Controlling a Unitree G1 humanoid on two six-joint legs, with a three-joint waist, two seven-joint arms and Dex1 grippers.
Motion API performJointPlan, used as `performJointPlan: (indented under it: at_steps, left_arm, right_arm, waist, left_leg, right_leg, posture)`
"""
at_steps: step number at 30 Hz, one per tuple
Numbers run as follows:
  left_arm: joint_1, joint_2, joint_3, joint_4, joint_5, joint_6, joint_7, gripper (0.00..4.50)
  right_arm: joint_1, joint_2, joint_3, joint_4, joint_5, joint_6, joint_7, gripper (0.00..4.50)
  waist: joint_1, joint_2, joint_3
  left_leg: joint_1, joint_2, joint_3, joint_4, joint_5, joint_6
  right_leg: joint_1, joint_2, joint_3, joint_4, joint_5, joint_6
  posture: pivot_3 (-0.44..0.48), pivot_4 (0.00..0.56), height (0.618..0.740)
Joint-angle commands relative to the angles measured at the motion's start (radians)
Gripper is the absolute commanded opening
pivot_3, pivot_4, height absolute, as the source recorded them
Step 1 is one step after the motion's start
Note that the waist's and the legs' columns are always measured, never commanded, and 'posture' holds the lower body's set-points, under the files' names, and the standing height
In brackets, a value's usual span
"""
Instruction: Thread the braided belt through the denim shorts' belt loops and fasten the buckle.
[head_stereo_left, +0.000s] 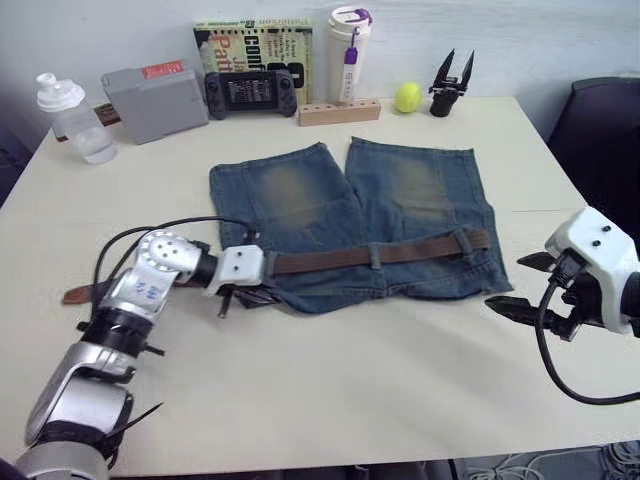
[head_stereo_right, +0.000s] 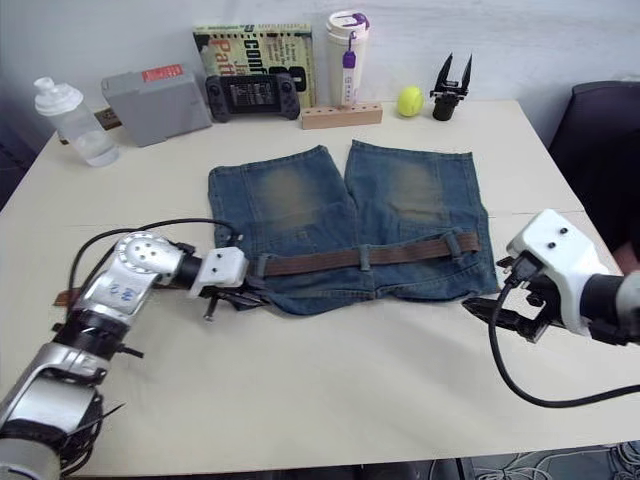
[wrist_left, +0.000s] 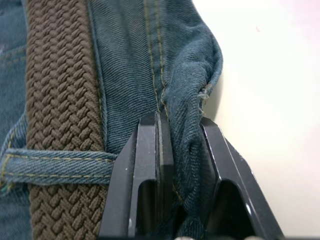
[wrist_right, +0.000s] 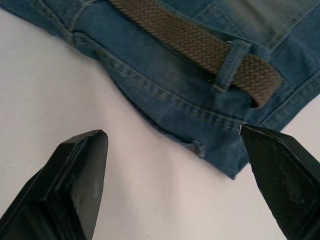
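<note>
- Spreading across the whole frame, a smooth cream table (head_stereo_left: 330, 400) carries everything, with clutter lined along its upper edge.
- Faded blue denim shorts (head_stereo_left: 350, 215) lie flat in the middle of the frame, legs pointing to the top, each with a yellowish worn patch, and the stitched waistband toward the bottom.
- Dark-brown braided belt (head_stereo_left: 400, 250) runs along the waistband under narrow denim belt loops (head_stereo_left: 374, 256); one end stops near the right corner of the shorts, the other trails off left onto the bare table.
- Left gripper (wrist_left: 177, 150), at centre-left, has its two black fingers pinched on a bunched fold of the shorts' waistband edge, just beside the woven strap.
- Right gripper (wrist_right: 175, 165), at lower right, stands spread wide over bare table, near the shorts' right corner and touching nothing.
- Round yellow-green ball (head_stereo_left: 407, 97) sits at upper centre-right.
</note>
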Motion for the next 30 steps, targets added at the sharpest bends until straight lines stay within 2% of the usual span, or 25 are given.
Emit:
performJointPlan:
  at_steps: [1, 5, 6, 8, 11, 12, 15, 18, 22, 27, 30]
  left_arm:
    - [0.199, 0.185, 0.13, -0.092, -0.055, 0.097, -0.033, 0.32]
    - [0.311, 0.214, 0.213, -0.165, -0.126, 0.187, -0.003, 0.32]
    - [0.323, 0.217, 0.237, -0.18, -0.153, 0.227, 0.003, 1.12]
    - [0.342, 0.236, 0.285, -0.203, -0.194, 0.297, 0.007, 1.68]
    - [0.364, 0.296, 0.319, -0.202, -0.192, 0.311, -0.008, 2.89]
    - [0.366, 0.322, 0.339, -0.182, -0.19, 0.302, -0.009, 3.44]
    - [0.358, 0.366, 0.409, -0.157, -0.238, 0.354, -0.001, 4.48]
    - [0.32, 0.358, 0.476, -0.166, -0.317, 0.48, 0.028, 4.48]
    - [0.227, 0.317, 0.534, -0.193, -0.451, 0.771, 0.101, 4.48]
    - [0.132, 0.213, 0.506, -0.141, -0.386, 0.901, 0.344, 4.48]
    - [0.14, 0.181, 0.478, -0.19, -0.404, 0.956, 0.352, 4.48]
  right_arm:
    - [-0.081, -0.007, 0.115, 0.081, -0.005, -0.123, 0.02, 4.5]
    - [-0.165, 0.0, 0.222, 0.154, 0.0, -0.18, 0.047, 4.5]
    - [-0.192, 0.01, 0.243, 0.182, 0.004, -0.189, 0.053, 4.5]
    - [-0.234, 0.014, 0.286, 0.236, 0.006, -0.209, 0.075, 4.5]
    - [-0.291, 0.025, 0.326, 0.313, 0.009, -0.238, 0.101, 4.5]
    - [-0.32, 0.038, 0.341, 0.358, 0.002, -0.258, 0.108, 4.5]
    - [-0.412, 0.087, 0.412, 0.499, -0.048, -0.323, 0.109, 4.5]
    - [-0.528, 0.183, 0.471, 0.646, -0.078, -0.343, 0.079, 4.5]
    - [-0.667, 0.312, 0.514, 0.84, -0.09, -0.296, 0.056, 4.5]
    - [-0.75, 0.379, 0.588, 1.001, -0.153, -0.343, 0.1, 4.5]
    - [-0.742, 0.365, 0.616, 1.017, -0.157, -0.32, 0.16, 4.5]
  waist:
    - [-0.002, 0.0, 0.0]
    - [-0.003, 0.001, 0.0]
    - [-0.004, 0.001, 0.0]
    - [-0.003, 0.001, 0.0]
    - [0.0, 0.002, 0.0]
    - [0.0, 0.002, 0.0]
    - [0.0, 0.002, 0.001]
    - [0.005, 0.003, 0.001]
    - [0.011, 0.003, 0.003]
    - [0.01, 0.003, 0.003]
    - [0.008, 0.003, 0.003]
  left_leg:
    - [0.0, 0.0, 0.0, 0.0, 0.0, 0.0]
    - [0.0, 0.0, 0.0, 0.0, 0.0, 0.0]
    - [0.001, 0.0, 0.001, 0.0, -0.001, 0.0]
    - [0.001, 0.0, 0.001, 0.0, -0.001, -0.001]
    - [0.0, 0.0, 0.001, 0.0, -0.001, -0.001]
    - [0.0, 0.0, 0.001, 0.0, -0.001, -0.001]
    - [0.0, 0.0, 0.002, 0.0, -0.001, -0.001]
    - [-0.001, 0.0, 0.002, 0.0, -0.001, -0.001]
    - [-0.003, -0.001, 0.001, 0.002, -0.001, -0.001]
    - [-0.004, -0.003, 0.001, 0.002, 0.0, 0.001]
    - [-0.004, -0.004, 0.002, 0.002, 0.001, 0.002]
  right_leg:
    - [0.0, 0.0, 0.0, 0.0, 0.0, 0.0]
    - [-0.001, -0.001, 0.001, 0.001, 0.0, -0.001]
    - [-0.001, -0.001, 0.002, 0.001, 0.0, -0.001]
    - [-0.001, -0.001, 0.002, 0.001, -0.001, -0.001]
    - [-0.002, -0.001, 0.002, 0.002, -0.001, -0.001]
    - [-0.002, -0.001, 0.001, 0.002, -0.001, -0.002]
    - [-0.002, -0.001, 0.002, 0.003, -0.001, -0.002]
    - [-0.003, -0.002, 0.001, 0.003, -0.001, -0.002]
    - [-0.005, -0.002, 0.001, 0.004, -0.001, -0.002]
    - [-0.003, -0.002, 0.0, 0.007, 0.0, -0.001]
    - [-0.003, -0.002, 0.001, 0.007, 0.0, 0.001]
  posture:
    - [0.0, 0.15, 0.694]
    - [0.0, 0.15, 0.694]
    - [0.0, 0.15, 0.694]
    - [0.0, 0.15, 0.694]
    - [0.0, 0.15, 0.694]
    - [0.0, 0.15, 0.694]
    - [0.0, 0.15, 0.694]
    - [0.0, 0.15, 0.694]
    - [0.0, 0.15, 0.694]
    - [0.0, 0.15, 0.694]
    - [0.0, 0.15, 0.694]
